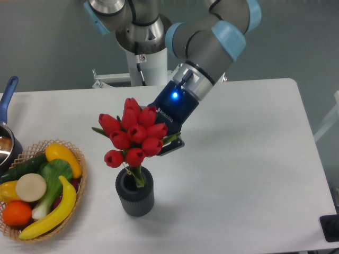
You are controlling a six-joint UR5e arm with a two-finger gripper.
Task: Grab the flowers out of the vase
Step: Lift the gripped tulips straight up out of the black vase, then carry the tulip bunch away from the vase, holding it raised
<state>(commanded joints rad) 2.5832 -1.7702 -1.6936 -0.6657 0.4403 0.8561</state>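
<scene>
The flowers (132, 135), a bunch of red tulip buds with green leaves, hang above the vase with only their green stem ends still in its mouth. The vase (135, 192) is a small dark grey ribbed cylinder standing upright on the white table. My gripper (164, 142) reaches in from the upper right and is shut on the flowers just behind the buds; its fingertips are mostly hidden by the bunch.
A woven basket (78, 197) of toy fruit and vegetables sits at the left front edge. A pot with a blue handle (6, 100) stands at the far left. The robot base (143, 58) rises behind the table's far edge.
</scene>
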